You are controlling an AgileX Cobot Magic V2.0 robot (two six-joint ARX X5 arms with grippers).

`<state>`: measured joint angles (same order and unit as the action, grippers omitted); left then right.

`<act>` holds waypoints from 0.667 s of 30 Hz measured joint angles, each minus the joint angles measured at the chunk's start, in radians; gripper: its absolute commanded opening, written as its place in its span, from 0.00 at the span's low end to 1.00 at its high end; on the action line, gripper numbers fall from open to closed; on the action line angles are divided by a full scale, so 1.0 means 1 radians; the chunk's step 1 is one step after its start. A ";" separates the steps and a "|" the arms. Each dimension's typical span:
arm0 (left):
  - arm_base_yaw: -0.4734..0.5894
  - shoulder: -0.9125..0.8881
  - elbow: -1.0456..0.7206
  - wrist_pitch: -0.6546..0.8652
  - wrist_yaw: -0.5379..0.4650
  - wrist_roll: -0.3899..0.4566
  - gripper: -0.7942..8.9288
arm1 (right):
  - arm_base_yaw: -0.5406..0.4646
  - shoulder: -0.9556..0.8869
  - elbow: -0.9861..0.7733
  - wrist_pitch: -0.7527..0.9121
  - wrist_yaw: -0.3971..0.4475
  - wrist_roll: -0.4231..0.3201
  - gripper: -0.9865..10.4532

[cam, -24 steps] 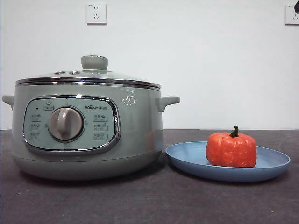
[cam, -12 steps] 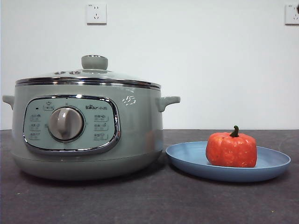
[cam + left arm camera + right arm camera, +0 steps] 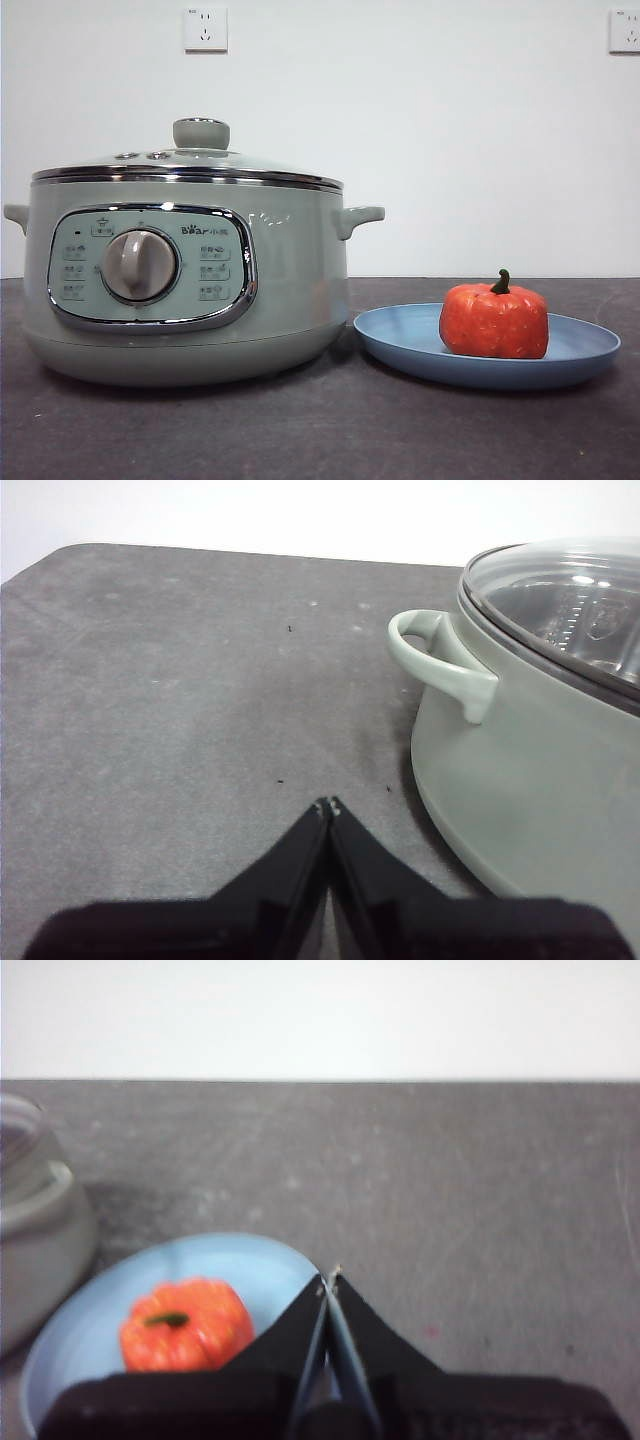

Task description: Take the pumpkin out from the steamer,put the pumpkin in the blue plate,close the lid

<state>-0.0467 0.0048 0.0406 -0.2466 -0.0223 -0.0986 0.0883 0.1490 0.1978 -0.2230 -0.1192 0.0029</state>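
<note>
The big round sage-green steamer point(image 3: 185, 275) with its chrome-rimmed panel and grey dial fills one side of the dark grey table point(image 3: 320, 430), and its domed glass lid point(image 3: 190, 165) with the green knob sits square on the chrome rim, closed all the way round as far as the front view shows. Just beside the pot, close but apparently not touching, lies the shallow light-blue plate point(image 3: 400, 345), and there on it, upright with its dark green stem up, rests the small orange-red ribbed pumpkin point(image 3: 494, 320). By the look of things every step is done: pumpkin out, pumpkin plated, lid on. Neither arm shows in the front view. The left gripper point(image 3: 328, 805) hangs above bare table near the pot's side handle point(image 3: 440, 665), black jaws pressed together and holding nothing. The right gripper point(image 3: 329, 1278) hovers over the plate's edge, jaws likewise pressed tight and empty, the pumpkin lying clear of them. Nothing looks left to grasp, so the next move likely calls only for both arms to stay clear.
</note>
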 measured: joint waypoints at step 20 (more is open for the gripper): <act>0.000 0.000 0.000 0.000 0.000 0.000 0.08 | -0.023 -0.145 -0.172 0.038 -0.003 0.000 0.07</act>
<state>-0.0467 0.0048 0.0406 -0.2466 -0.0223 -0.0986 0.0650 0.0040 0.0254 -0.1852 -0.1219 0.0032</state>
